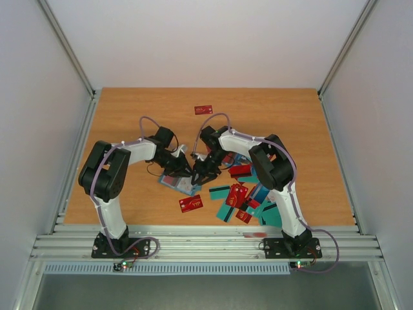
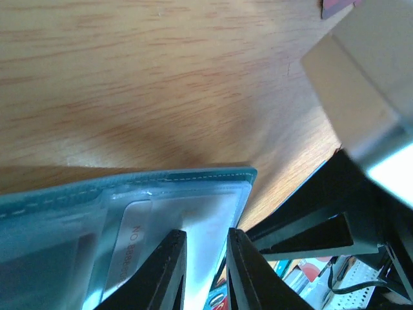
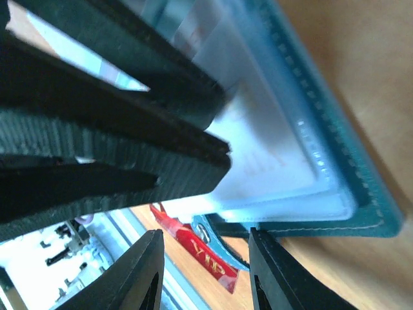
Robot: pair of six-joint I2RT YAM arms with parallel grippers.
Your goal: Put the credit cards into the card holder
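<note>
Card holder (image 1: 181, 185) lies open mid-table, directly under our left gripper (image 2: 205, 235), whose jaws stand narrowly apart over its clear pocket (image 2: 193, 205) (pinching or not, we cannot tell), while our right gripper (image 3: 205, 236), spread and empty, hovers just right, nearer the heaped credit cards (image 1: 248, 197).

Bright, even light, soft shadows on the worktop (image 1: 271, 116). Right wrist view blurs close up, blown white at eight o'clock.
</note>
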